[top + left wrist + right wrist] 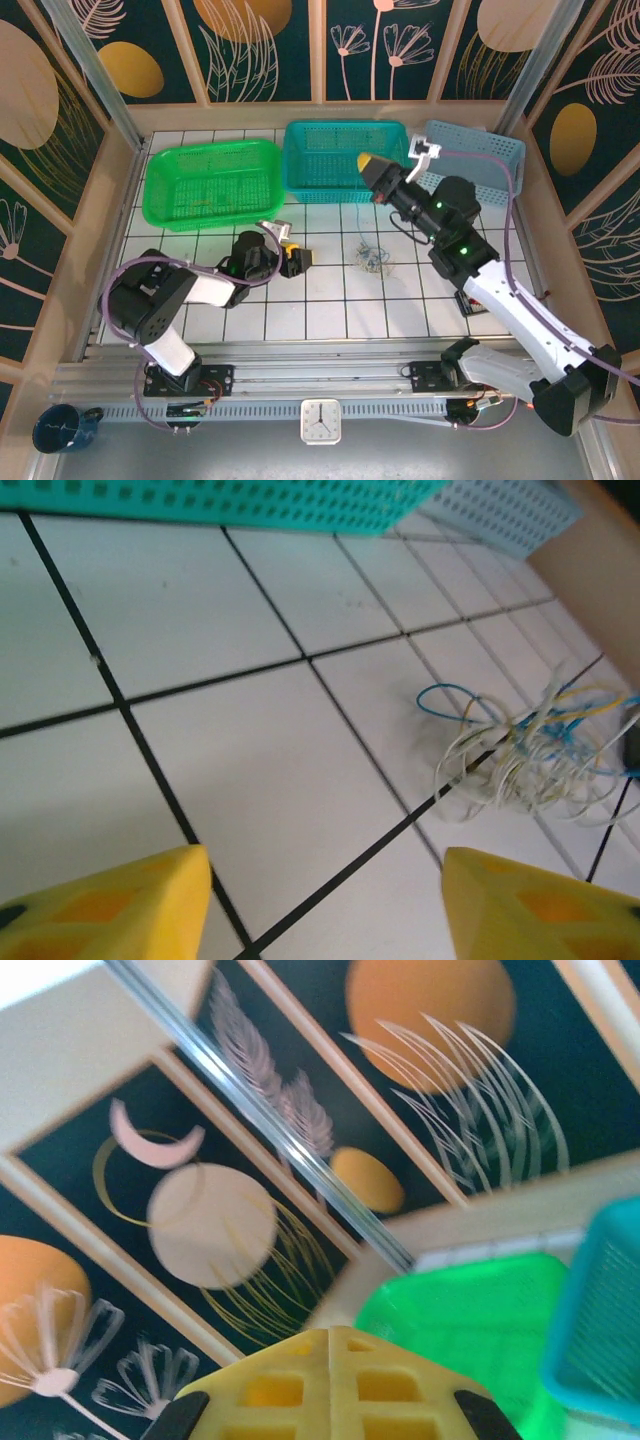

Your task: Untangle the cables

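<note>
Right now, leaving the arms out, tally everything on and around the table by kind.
3 baskets: green basket, teal basket, light blue basket
1 cable tangle
1 clock
1 cup
Total: 6

White tiled table (300, 300), tangled cables (370, 260), 3 baskets (212, 185)

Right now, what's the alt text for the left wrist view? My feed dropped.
A tangled clump of white, blue and yellow cables lies on the white tiled table, ahead and right of the open left gripper. A teal basket and a light blue basket sit beyond.
</note>
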Controlling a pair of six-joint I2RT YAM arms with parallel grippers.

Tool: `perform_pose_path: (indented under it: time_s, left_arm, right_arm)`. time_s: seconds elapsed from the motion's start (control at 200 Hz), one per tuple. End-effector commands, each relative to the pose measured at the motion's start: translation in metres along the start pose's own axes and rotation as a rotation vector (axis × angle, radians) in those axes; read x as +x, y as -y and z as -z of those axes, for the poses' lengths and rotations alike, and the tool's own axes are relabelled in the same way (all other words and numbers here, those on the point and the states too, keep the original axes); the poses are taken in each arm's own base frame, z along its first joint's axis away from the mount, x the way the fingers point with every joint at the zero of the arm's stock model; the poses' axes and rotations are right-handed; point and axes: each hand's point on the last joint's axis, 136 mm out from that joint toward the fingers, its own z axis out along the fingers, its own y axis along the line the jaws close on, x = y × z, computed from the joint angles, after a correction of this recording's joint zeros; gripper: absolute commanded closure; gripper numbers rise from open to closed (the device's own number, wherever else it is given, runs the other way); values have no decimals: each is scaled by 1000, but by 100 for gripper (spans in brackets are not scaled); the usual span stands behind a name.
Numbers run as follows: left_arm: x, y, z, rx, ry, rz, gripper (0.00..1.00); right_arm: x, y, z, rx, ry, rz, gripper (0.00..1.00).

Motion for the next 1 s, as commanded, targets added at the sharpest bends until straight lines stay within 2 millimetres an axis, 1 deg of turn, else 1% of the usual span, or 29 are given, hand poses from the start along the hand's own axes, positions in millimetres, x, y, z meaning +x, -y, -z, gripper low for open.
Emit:
perform_pose_path:
  time_s: [0.0, 0.055, 0.07, 0.08, 0.12, 0.205, 0.3, 0.35, 0.37, 0.47, 0.565, 0.611, 0.661, 0.681, 0.706, 0.766, 0.786, 0.841, 0.901, 0.941, 0.996]
  left_arm:
    - [-11, 9, 8, 10, 25, 1, 20]
    - [-18, 12, 11, 7, 42, 4, 8]
    - [-20, 13, 12, 6, 47, 5, 2]
    - [-21, 13, 12, 7, 50, 6, 1]
    - [-26, 17, 13, 12, 61, 7, 1]
    - [-36, 21, 15, 16, 81, 16, 1]
    - [-47, 24, 17, 16, 113, 46, 1]
    - [-52, 26, 18, 23, 133, 60, 1]
    - [-54, 26, 19, 26, 142, 68, 1]
    - [-63, 26, 22, 29, 196, 118, 1]
    - [-70, 26, 25, 35, 236, 153, 1]
    - [-71, 28, 24, 41, 236, 162, 1]
    - [-72, 29, 22, 44, 225, 171, 1]
    - [-72, 30, 22, 44, 219, 173, 1]
    - [-72, 31, 21, 48, 213, 175, 1]
    - [-70, 31, 20, 45, 197, 179, 1]
    - [-69, 31, 20, 45, 192, 180, 1]
    - [-68, 32, 22, 47, 190, 176, 1]
    - [-66, 32, 23, 48, 187, 174, 1]
    - [-66, 32, 24, 48, 188, 171, 1]
    - [-65, 32, 25, 51, 182, 171, 1]
  right_arm:
    - [21, 43, 16, 137, 9, 25, 100]
    - [40, 72, 24, 220, -10, 32, 100]
    - [47, 80, 26, 245, -17, 31, 100]
    - [50, 86, 28, 261, -21, 30, 100]
    - [65, 104, 33, 309, -42, 25, 100]
    - [95, 135, 41, 378, -91, 9, 100]
    - [125, 162, 45, 434, -149, -13, 100]
    - [139, 172, 44, 451, -179, -23, 100]
    - [143, 176, 42, 456, -188, -27, 100]
    - [175, 177, 28, 420, -297, -44, 100]
    - [202, 173, 9, 401, -400, -18, 100]
    - [214, 168, -1, 378, -456, 5, 85]
    - [225, 162, -10, 363, -508, 36, 66]
    - [226, 159, -13, 358, -515, 50, 59]
    - [226, 155, -16, 356, -520, 64, 52]
    - [222, 148, -17, 350, -507, 81, 42]
    - [217, 145, -17, 346, -495, 83, 39]
    - [204, 144, -12, 369, -457, 90, 34]
    - [191, 146, -2, 405, -419, 94, 28]
    - [182, 151, 7, 443, -387, 91, 26]
    - [173, 160, 22, 497, -355, 78, 23]
